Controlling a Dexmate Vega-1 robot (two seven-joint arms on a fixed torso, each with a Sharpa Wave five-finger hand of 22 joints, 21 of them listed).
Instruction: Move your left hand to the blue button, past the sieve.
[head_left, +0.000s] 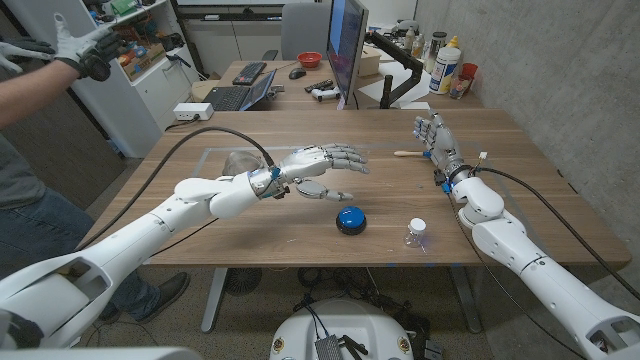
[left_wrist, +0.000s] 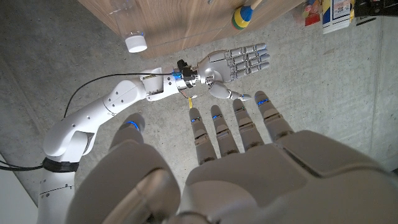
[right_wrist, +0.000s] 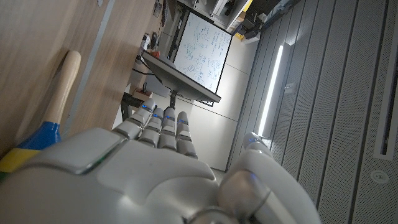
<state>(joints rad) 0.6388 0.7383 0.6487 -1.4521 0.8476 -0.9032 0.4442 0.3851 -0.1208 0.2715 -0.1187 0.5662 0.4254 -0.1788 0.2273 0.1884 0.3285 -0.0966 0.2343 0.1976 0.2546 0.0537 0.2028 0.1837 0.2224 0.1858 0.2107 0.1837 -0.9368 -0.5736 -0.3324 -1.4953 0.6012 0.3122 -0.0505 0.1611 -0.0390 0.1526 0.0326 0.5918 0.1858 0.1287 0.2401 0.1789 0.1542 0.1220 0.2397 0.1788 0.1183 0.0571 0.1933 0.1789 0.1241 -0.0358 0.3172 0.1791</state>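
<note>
**Left hand hovers just short of the blue button**

Nearest the robot on the wooden table (head_left: 250, 245) sit two small things: a clear bottle with a white cap (head_left: 416, 234) standing near the front edge, and, just to its left, the blue button (head_left: 350, 220) on its dark base. The button is untouched and nothing covers it.

A little farther back and left of the button, the left hand (head_left: 322, 170) hangs above the table, fingers apart and stretched toward the right, thumb dropped below them, holding nothing. Its fingertips lie beyond the button's far side rather than over it, so hand and button are near but apart.

Behind the left forearm, a faint, see-through rounded shape (head_left: 240, 162) rests on the table; this may be the sieve, though it is too indistinct to be sure. If so, the hand looks already beyond it, and what is left is a short move nearer and down onto the button.

On the right, the right hand (head_left: 434, 136) is held level above the table, pointing away from the robot, fingers spread, empty. Just beside it lies a wooden handle (head_left: 408, 153); the right wrist view shows it with a blue and yellow end.
</note>
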